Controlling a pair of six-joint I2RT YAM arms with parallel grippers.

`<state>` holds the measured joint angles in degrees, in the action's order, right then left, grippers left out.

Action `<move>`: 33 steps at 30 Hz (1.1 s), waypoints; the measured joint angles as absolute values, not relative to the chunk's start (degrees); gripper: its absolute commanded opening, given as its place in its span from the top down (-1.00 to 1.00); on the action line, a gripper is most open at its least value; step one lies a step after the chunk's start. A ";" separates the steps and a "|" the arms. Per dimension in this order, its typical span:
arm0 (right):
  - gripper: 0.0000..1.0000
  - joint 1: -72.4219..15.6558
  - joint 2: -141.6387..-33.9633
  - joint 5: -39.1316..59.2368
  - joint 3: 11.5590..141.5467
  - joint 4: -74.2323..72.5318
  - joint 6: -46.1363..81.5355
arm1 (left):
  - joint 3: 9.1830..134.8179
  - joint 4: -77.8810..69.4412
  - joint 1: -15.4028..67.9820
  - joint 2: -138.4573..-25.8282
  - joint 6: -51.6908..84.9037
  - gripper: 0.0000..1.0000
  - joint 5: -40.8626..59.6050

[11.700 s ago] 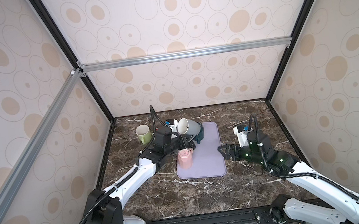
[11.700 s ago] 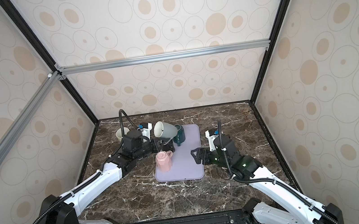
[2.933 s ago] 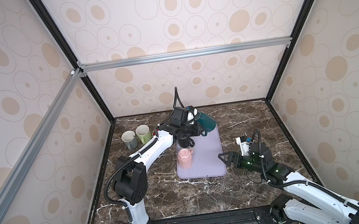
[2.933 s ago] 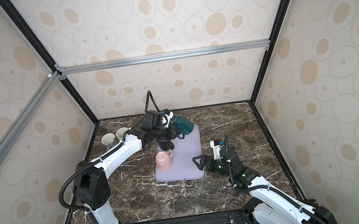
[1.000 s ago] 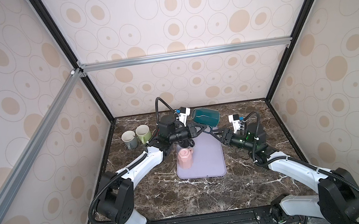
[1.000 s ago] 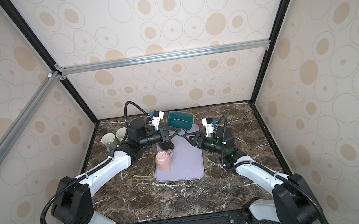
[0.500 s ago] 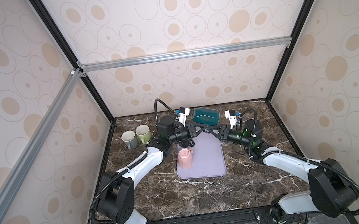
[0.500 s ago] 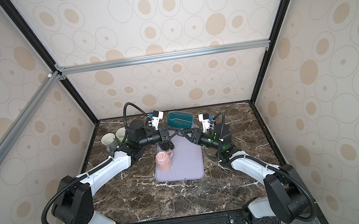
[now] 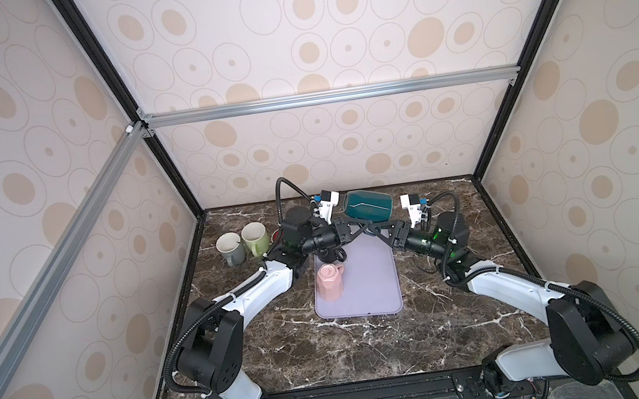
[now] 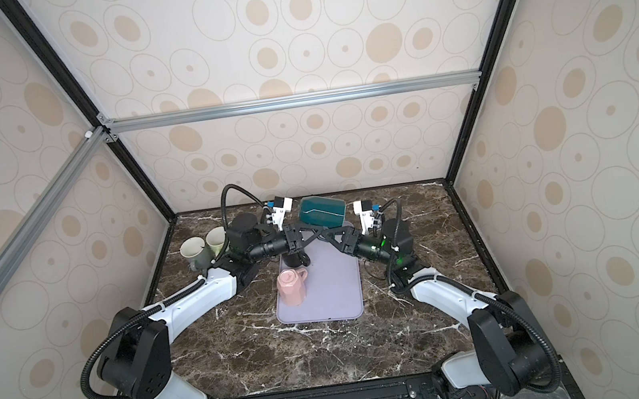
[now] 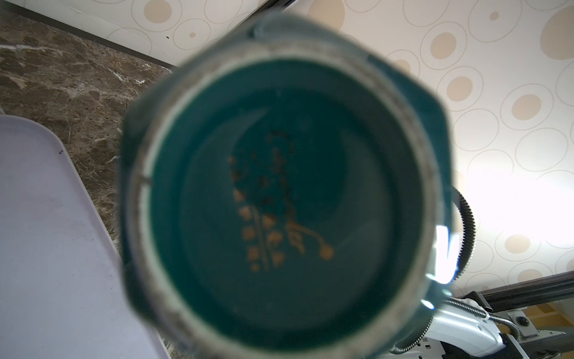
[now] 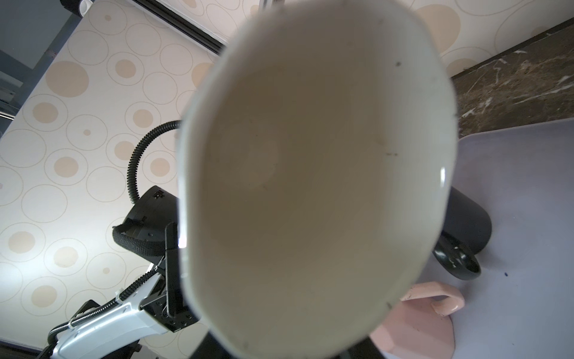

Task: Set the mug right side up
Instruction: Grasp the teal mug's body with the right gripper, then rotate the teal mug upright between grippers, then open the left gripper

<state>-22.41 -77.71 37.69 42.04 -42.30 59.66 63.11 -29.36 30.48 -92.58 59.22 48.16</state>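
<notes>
Teal faceted mug (image 9: 367, 207), cream interior

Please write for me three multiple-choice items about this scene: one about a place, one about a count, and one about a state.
1. Where does the pink mug rest?
A. on the lavender tray
B. on the bare marble
C. in a gripper

2. How many mugs stand off the tray, at the left of the table in both top views?
A. one
B. two
C. four

3. How is the teal mug placed?
A. upright on the tray
B. upside down on the marble
C. on its side in the air

Key:
1 A, the tray is under it.
2 B, a grey mug and a green mug stand side by side.
3 C, it hangs sideways between the left gripper and the right gripper.
</notes>
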 measured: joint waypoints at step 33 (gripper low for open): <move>0.55 -21.80 -79.07 37.26 42.04 -40.73 58.85 | 64.07 -26.30 31.62 -93.78 56.60 1.00 46.13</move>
<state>-21.80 -79.07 37.26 42.04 -40.73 58.85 64.07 -26.30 31.62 -93.78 56.60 46.13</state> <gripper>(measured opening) 0.227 0.159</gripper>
